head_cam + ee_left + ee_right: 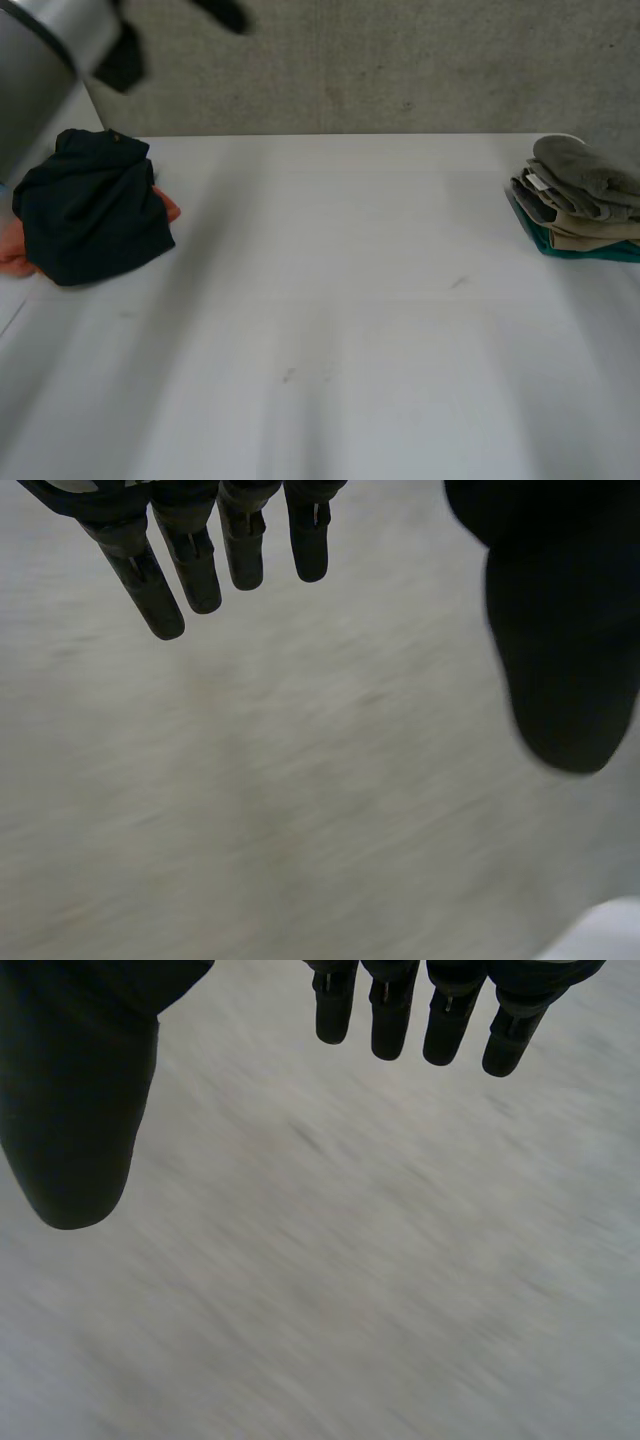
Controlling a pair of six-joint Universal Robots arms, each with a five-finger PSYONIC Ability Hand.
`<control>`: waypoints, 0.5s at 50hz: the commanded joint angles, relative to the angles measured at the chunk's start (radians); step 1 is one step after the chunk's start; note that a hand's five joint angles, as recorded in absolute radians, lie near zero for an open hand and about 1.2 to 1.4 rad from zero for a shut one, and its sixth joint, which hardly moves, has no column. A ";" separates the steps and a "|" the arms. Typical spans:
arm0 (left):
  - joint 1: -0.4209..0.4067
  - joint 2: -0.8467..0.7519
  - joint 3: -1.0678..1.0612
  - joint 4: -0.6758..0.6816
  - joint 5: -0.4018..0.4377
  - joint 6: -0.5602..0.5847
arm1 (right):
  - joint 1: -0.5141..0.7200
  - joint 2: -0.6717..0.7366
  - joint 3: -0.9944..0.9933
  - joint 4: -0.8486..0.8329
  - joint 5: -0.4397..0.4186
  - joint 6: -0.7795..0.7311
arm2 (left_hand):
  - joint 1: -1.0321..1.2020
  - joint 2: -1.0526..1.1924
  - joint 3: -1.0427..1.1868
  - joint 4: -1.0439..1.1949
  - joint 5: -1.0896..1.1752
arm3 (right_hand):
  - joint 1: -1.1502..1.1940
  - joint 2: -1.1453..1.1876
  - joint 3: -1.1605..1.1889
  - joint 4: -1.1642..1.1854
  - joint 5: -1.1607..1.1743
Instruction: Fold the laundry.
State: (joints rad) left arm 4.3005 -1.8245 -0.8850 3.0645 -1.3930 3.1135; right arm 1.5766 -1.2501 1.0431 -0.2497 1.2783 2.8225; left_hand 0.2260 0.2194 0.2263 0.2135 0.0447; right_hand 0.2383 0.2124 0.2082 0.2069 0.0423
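A crumpled dark navy garment lies in a heap at the table's left side, on top of an orange cloth that sticks out from under it. A stack of folded clothes in grey, beige and teal sits at the right edge. My left arm reaches in high at the back left, above the heap. My left hand is open, its fingers straight and its thumb apart, with nothing in it. My right hand is open too, fingers straight and empty, over a bare pale surface.
The white table is bare between the heap and the folded stack. A grey wall runs along the table's far edge.
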 commanded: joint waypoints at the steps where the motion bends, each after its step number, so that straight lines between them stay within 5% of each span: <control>1: 0.220 -0.107 -0.031 -0.039 -0.040 0.226 | 0.255 -0.031 0.300 -0.027 -0.062 0.000 | 0.011 0.018 0.011 0.024 0.018 | -0.064 -0.038 -0.034 -0.032 -0.042; 11: 0.369 -0.539 0.012 0.192 -0.061 0.571 | 0.296 0.018 0.546 0.023 -0.062 -0.113 | 0.005 0.012 0.005 0.018 0.012 | -0.064 -0.038 -0.034 -0.032 -0.042; 17: 0.398 -0.760 0.132 0.309 -0.069 0.620 | 0.290 0.026 0.647 0.015 -0.070 -0.190 | 0.034 0.041 0.034 0.047 0.041 | -0.064 -0.038 -0.034 -0.032 -0.042; 20: 0.398 -0.854 0.236 0.310 -0.081 0.629 | 0.290 0.026 0.676 0.009 -0.068 -0.199 | 0.376 0.383 0.376 0.389 0.383 | -0.064 -0.038 -0.034 -0.032 -0.042; 21: 0.398 -0.866 0.254 0.309 -0.087 0.629 | 0.290 0.024 0.692 0.009 -0.071 -0.202 | 0.610 0.617 0.610 0.623 0.617 | -0.064 -0.038 -0.034 -0.032 -0.042; 22: 0.390 -0.874 0.274 0.307 -0.113 0.631 | 0.289 0.024 0.696 0.009 -0.071 -0.204 | 1.165 1.171 1.164 1.177 1.171 | -0.064 -0.038 -0.034 -0.032 -0.042; 25: 0.377 -0.869 0.282 0.310 -0.171 0.631 | 0.286 0.017 0.704 0.007 -0.071 -0.207 | 1.170 1.177 1.170 1.183 1.177 | -0.064 -0.038 -0.034 -0.032 -0.042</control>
State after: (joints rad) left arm 4.6977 -2.6609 -0.6702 3.3795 -1.4853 3.7482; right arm 1.8677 -1.2237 1.7211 -0.2364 1.2090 2.6217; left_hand 0.9390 0.9296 0.9038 0.9107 0.6866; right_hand 0.2383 0.2124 0.2082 0.2069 0.0423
